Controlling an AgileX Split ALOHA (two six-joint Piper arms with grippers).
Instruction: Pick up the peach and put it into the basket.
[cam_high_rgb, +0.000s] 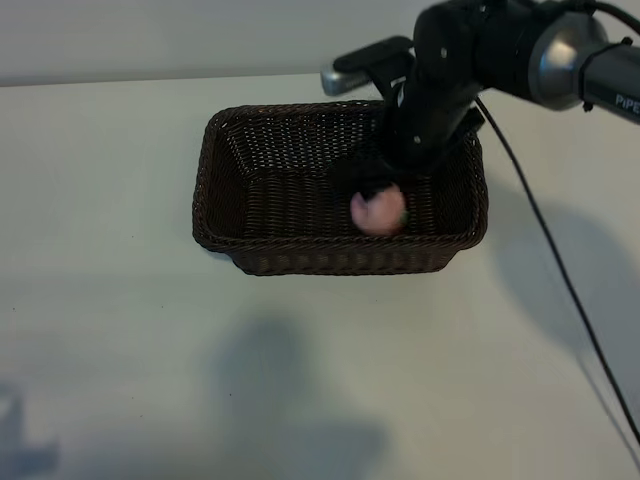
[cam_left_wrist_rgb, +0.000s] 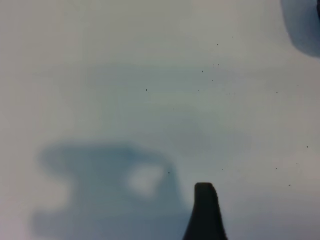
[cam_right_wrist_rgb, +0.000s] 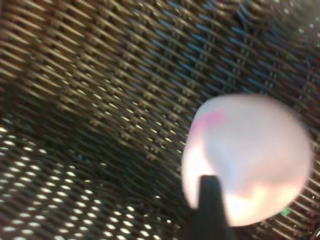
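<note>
- A bounce or roll against the basket (cam_high_rgb: 215, 190) wall is risked if the peach (cam_high_rgb: 378, 212) is let fall from this height.
- The peach is seen inside the basket, just under the right gripper (cam_high_rgb: 375, 185); whether those fingers are spread cannot be told.

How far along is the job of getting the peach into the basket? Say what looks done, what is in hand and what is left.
Done: the peach is inside the basket, below the rim, at the right gripper. In hand: the release; the peach is blurred and whether the fingers grip it cannot be made out. Left: letting go for certain and lifting the arm clear. The left gripper is parked over bare table.
</note>
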